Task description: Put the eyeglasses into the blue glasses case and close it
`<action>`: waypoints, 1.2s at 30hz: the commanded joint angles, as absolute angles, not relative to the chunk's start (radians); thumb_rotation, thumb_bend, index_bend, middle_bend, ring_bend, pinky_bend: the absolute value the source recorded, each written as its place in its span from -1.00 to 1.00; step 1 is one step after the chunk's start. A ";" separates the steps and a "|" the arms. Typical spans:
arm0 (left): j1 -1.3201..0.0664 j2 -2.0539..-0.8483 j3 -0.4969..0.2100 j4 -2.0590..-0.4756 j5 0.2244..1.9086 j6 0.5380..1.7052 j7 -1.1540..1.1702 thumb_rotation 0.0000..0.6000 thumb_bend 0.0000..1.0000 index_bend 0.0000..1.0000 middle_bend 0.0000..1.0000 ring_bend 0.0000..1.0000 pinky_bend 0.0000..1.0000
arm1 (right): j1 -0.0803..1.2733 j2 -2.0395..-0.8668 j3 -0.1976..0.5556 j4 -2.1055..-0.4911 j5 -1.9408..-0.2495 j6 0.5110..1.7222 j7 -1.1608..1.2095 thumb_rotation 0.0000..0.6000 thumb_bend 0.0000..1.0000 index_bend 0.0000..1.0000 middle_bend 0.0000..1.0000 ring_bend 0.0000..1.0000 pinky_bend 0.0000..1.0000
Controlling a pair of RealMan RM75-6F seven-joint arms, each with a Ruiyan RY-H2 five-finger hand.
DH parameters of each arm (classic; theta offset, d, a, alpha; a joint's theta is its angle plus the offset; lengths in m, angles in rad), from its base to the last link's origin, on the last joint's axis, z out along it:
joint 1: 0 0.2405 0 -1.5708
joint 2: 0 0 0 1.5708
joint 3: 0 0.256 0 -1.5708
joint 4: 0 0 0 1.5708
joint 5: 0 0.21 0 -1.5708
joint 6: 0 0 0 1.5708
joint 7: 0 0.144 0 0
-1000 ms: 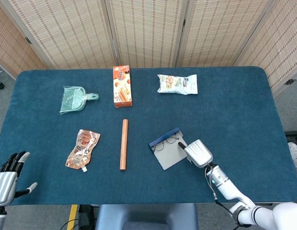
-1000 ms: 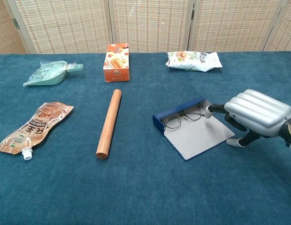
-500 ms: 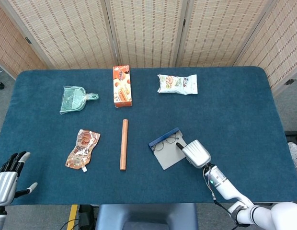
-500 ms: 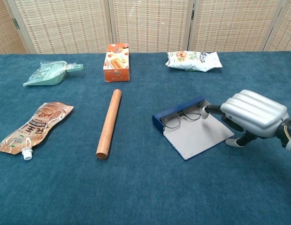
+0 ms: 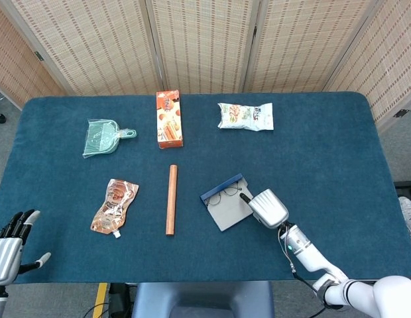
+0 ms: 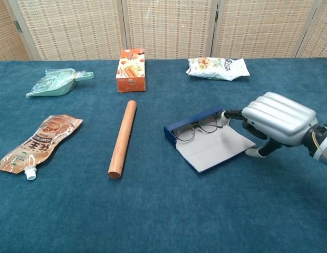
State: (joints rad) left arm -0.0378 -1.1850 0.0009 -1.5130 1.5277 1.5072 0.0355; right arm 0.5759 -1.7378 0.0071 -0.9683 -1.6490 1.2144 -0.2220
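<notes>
Only the head view shows the left hand [image 5: 8, 250], at the table's [image 5: 338, 152] near left corner: it holds nothing and its fingers are spread apart. The chest view alone shows the right hand [image 6: 274, 122] from the side, with a fingertip [image 6: 225, 114] stretched toward the right end of the case [image 6: 205, 145] and the thumb down on the cloth just beside the lid's right edge. Whether that fingertip touches the case or the glasses [image 6: 198, 128], neither view settles. The other fingers are curled under the palm, and the hand grips nothing.

The case lies open right of the middle, its grey-lined lid toward the near edge and its blue tray on the far side. The glasses lie in the tray against its wall.

Left of the case lies a wooden rod [image 6: 122, 138], and further left a pouch [image 6: 38, 141]. Beyond them are a green dustpan [image 6: 57, 82], an orange box [image 6: 131, 69] and a snack bag [image 6: 218, 68].
</notes>
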 commanded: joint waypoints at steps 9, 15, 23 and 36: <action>-0.038 -1.178 0.004 -1.513 1.529 1.503 0.020 1.00 -0.62 -0.76 -0.77 -0.80 -0.48 | 0.602 -1.746 0.028 -0.976 -1.645 1.205 -0.228 1.00 -0.41 -0.42 0.69 1.00 0.78; -0.041 -1.179 0.005 -1.516 1.529 1.496 0.025 1.00 -0.62 -0.76 -0.77 -0.81 -0.49 | 0.619 -1.760 0.038 -0.972 -1.643 1.199 -0.218 1.00 -0.37 -0.40 0.69 1.00 0.78; -0.044 -1.178 0.003 -1.520 1.526 1.493 0.030 1.00 -0.62 -0.76 -0.77 -0.81 -0.48 | 0.647 -1.790 0.043 -0.969 -1.648 1.182 -0.208 1.00 -0.32 -0.33 0.69 1.00 0.78; -0.042 -1.181 0.003 -1.510 1.517 1.488 0.023 1.00 -0.62 -0.76 -0.77 -0.81 -0.48 | 0.663 -1.805 0.041 -0.950 -1.641 1.165 -0.194 1.00 0.00 0.17 0.74 1.00 0.78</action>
